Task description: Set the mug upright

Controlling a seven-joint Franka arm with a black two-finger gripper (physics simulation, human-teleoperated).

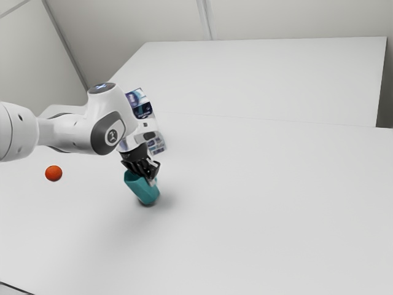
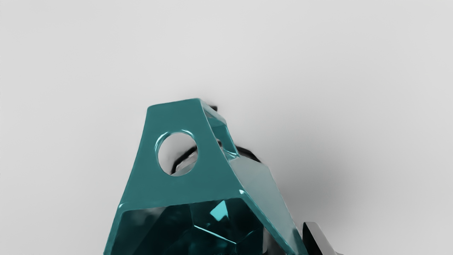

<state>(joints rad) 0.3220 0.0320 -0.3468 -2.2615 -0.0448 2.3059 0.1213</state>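
From the exterior view's left, we see an orange ball (image 1: pixel 53 173), then our teal mug (image 1: pixel 142 189), tipped. Our gripper (image 1: pixel 150 173) pinches its wall, 2 fingers close together. Grabbing looks done; standing it straight and letting go are left.

Here comes the white arm (image 1: pixel 67 132) from the exterior view's left, elbowed over the pale table (image 1: pixel 258 203), its black claw (image 1: pixel 150 177) pointing down right at the teal mug (image 1: pixel 143 189)! And the mug is tilted, mouth up by the claw, base slanting toward the exterior view's right, a soft shadow beside it. Behind the arm, partly hidden, a blue-and-white patterned item (image 1: pixel 142 106), possibly a box. Over on the exterior view's left, nearer the camera than the arm, sits an orange-red ball (image 1: pixel 54 173)!
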